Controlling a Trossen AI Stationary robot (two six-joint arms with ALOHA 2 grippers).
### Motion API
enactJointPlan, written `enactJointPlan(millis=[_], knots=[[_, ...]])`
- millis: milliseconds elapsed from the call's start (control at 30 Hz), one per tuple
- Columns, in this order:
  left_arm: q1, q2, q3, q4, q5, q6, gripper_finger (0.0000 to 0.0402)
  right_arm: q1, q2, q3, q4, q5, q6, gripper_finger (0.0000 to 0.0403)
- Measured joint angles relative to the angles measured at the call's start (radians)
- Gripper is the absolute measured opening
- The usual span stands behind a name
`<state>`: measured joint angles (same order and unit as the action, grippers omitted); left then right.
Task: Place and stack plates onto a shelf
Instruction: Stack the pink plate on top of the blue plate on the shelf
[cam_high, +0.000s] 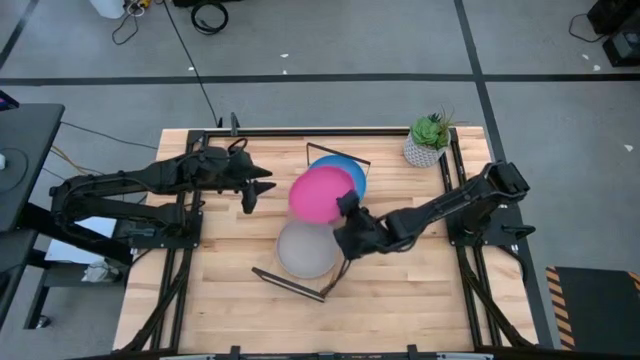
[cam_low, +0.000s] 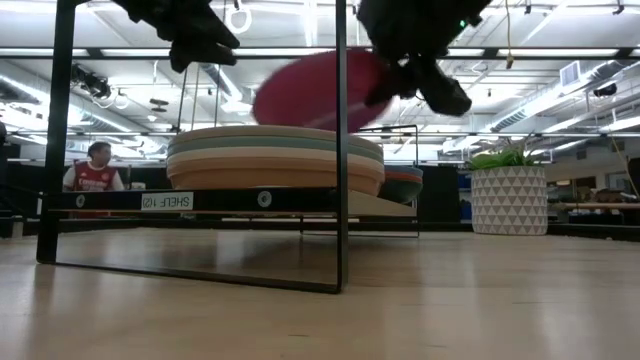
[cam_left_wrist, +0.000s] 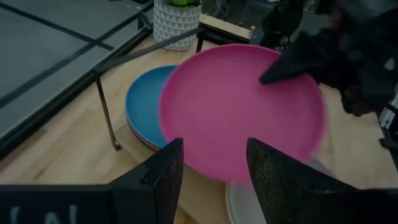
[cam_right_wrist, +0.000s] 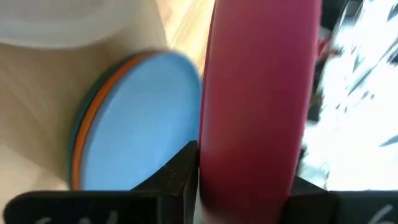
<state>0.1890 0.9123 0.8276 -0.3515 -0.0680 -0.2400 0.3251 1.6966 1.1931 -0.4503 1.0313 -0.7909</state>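
My right gripper (cam_high: 350, 215) is shut on a pink plate (cam_high: 322, 194), which hangs tilted over the middle of the shelf (cam_high: 262, 272). On the shelf's far end, a blue plate (cam_high: 347, 170) tops a small stack showing orange and teal rims (cam_right_wrist: 84, 134). On its near end sits a taller stack (cam_low: 275, 160) with a pale grey plate (cam_high: 305, 252) on top. My left gripper (cam_left_wrist: 211, 155) is open and empty. It hovers left of the pink plate, toward the table's left side (cam_high: 250, 192). My right gripper pinches the pink plate's rim (cam_right_wrist: 249, 155) between its two fingers, on the edge toward the table's right. One finger (cam_left_wrist: 280, 65) lies on the upper face, and the other is hidden beneath. The fingers come in from the right. The plate is lifted clear and tilted (cam_low: 310, 90).
The shelf's black wire frames stand at its far end (cam_high: 338, 152) and near end (cam_high: 300, 288). A potted plant (cam_high: 428, 140) sits at the table's far right corner. Bare tabletop (cam_high: 400, 300) lies near and right of the shelf. A person in red (cam_low: 95, 170) is in the room behind.
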Motion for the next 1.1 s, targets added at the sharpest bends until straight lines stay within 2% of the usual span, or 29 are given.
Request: enactJointPlan(millis=[133, 267, 600, 667, 767, 867, 1100], knots=[[-0.011, -0.005, 0.0, -0.009, -0.007, 0.001, 0.0183, -0.049, 0.0, 0.0, -0.097, -0.009, 0.249, 0.0102], [-0.013, -0.005, 0.0, -0.028, -0.007, -0.003, 0.0183, -0.097, 0.0, 0.0, -0.153, -0.059, 0.374, 0.0102], [-0.014, -0.005, 0.0, -0.042, -0.007, -0.016, 0.0183, -0.19, 0.001, 0.001, -0.157, -0.137, 0.43, 0.0102], [-0.014, -0.005, 0.0, -0.045, -0.007, -0.017, 0.0183, -0.204, 0.002, 0.001, -0.159, -0.195, 0.43, 0.0103], [-0.014, -0.005, 0.0, -0.052, -0.007, -0.023, 0.0183, -0.218, 0.002, 0.001, -0.158, -0.34, 0.431, 0.0108], [-0.014, -0.005, 0.0, -0.06, -0.006, -0.038, 0.0183, -0.22, 0.002, 0.001, -0.158, -0.4, 0.432, 0.0125], [-0.014, -0.005, 0.0, -0.097, -0.001, -0.049, 0.0183, -0.163, -0.017, 0.001, -0.158, -0.425, 0.485, 0.0188]])
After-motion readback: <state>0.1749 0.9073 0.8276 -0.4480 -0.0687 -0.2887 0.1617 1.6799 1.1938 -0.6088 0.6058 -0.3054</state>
